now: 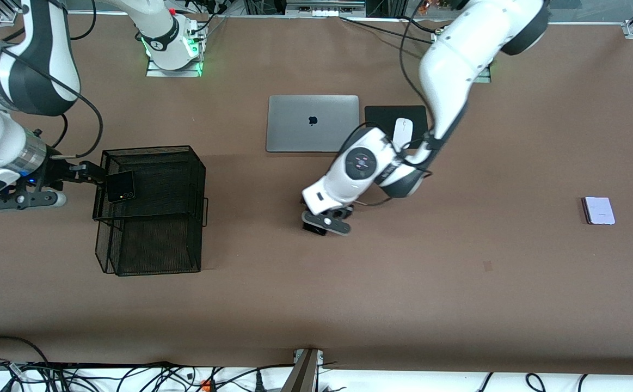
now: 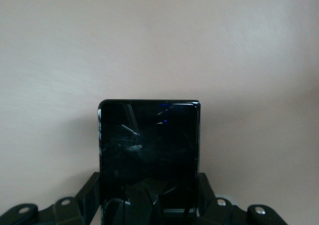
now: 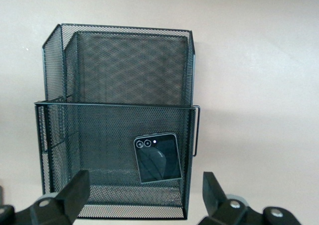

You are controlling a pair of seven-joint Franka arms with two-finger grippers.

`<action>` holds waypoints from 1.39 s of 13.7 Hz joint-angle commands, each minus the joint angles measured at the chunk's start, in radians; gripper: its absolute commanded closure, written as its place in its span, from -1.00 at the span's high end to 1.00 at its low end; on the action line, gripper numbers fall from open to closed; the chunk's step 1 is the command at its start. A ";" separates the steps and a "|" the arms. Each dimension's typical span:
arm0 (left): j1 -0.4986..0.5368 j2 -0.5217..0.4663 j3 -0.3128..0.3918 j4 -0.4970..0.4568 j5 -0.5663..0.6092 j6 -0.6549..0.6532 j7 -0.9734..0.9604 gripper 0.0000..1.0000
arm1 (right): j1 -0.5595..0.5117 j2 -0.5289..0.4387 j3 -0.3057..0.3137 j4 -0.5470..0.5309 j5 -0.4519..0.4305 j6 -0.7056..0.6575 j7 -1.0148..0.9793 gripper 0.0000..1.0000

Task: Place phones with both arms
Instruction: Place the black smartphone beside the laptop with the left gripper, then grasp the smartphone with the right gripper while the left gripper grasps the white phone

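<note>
A small black flip phone (image 1: 120, 186) (image 3: 157, 158) lies inside the black mesh basket (image 1: 185, 163) (image 3: 114, 65), on the taller tier. My right gripper (image 1: 94, 173) (image 3: 144, 195) is open at that tier's rim, its fingers (image 3: 75, 190) apart from the phone. My left gripper (image 1: 324, 223) (image 2: 149, 200) is low over the middle of the table, shut on the long slim black phone (image 2: 149, 145), gripping its two long edges. A pale lavender flip phone (image 1: 599, 210) lies flat toward the left arm's end of the table.
A closed silver laptop (image 1: 312, 123) lies beside a black mouse pad (image 1: 381, 114) with a white mouse (image 1: 402, 132), partly under the left arm. The basket has a lower tier (image 1: 153, 245) nearer the front camera. Cables run along the table's front edge.
</note>
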 commanded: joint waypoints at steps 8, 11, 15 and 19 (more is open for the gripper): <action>0.143 -0.286 0.018 -0.006 0.032 -0.532 -0.038 1.00 | -0.002 -0.005 0.009 0.041 0.009 -0.054 0.010 1.00; 0.270 -0.375 0.015 -0.003 0.031 -0.721 0.024 1.00 | 0.039 0.007 0.050 0.041 0.014 -0.050 0.192 1.00; 0.455 -0.473 0.021 0.034 0.043 -0.900 0.135 1.00 | 0.120 0.143 0.188 0.163 0.014 -0.040 0.548 1.00; 0.690 -0.488 0.030 0.023 0.052 -0.879 0.304 1.00 | 0.137 0.359 0.389 0.407 0.021 -0.002 0.844 1.00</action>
